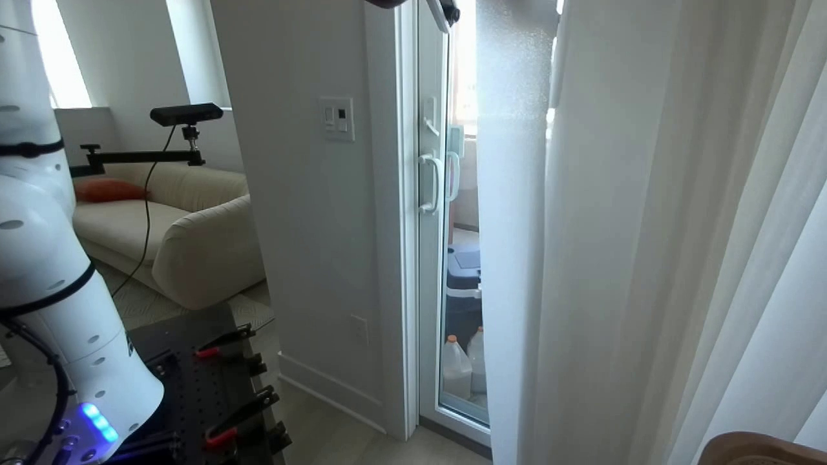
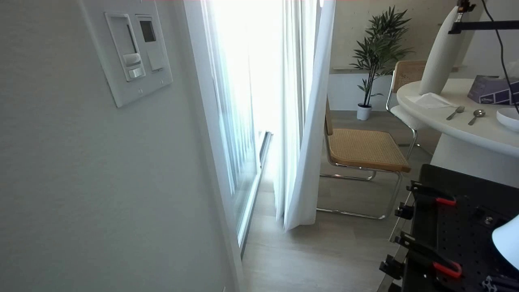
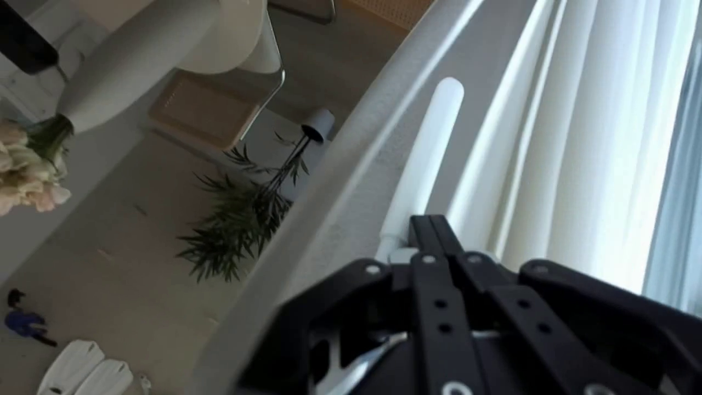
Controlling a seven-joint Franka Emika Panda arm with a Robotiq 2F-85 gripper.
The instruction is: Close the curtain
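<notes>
Wrist view: closed gripper (image 3: 432, 222), tips just beside the white wand (image 3: 421, 164), hard to say if pinching it. Curtain (image 3: 548, 164) hangs either side, pleats near parallel; I'd guess a crosswise pull.

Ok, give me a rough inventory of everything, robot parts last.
Curtain: one, white, by door
Door: one, white, beside wall
Switch plate: one, white, on wall
Rod: one, white, beside hand
Jugs: two, whitish, beyond door
Sofa: one, cream, beyond platform
Cushion: one, orange, on sofa
Table: one, white, near platform
Chairs: at least two, tan, near table
Vase: one, white, on table
Cutlery: two, silver, on table
Plant: one, green, beyond table
Platform: one, black, under arm
Arm: one, white, on platform
Hand: one, black, beside rod
</notes>
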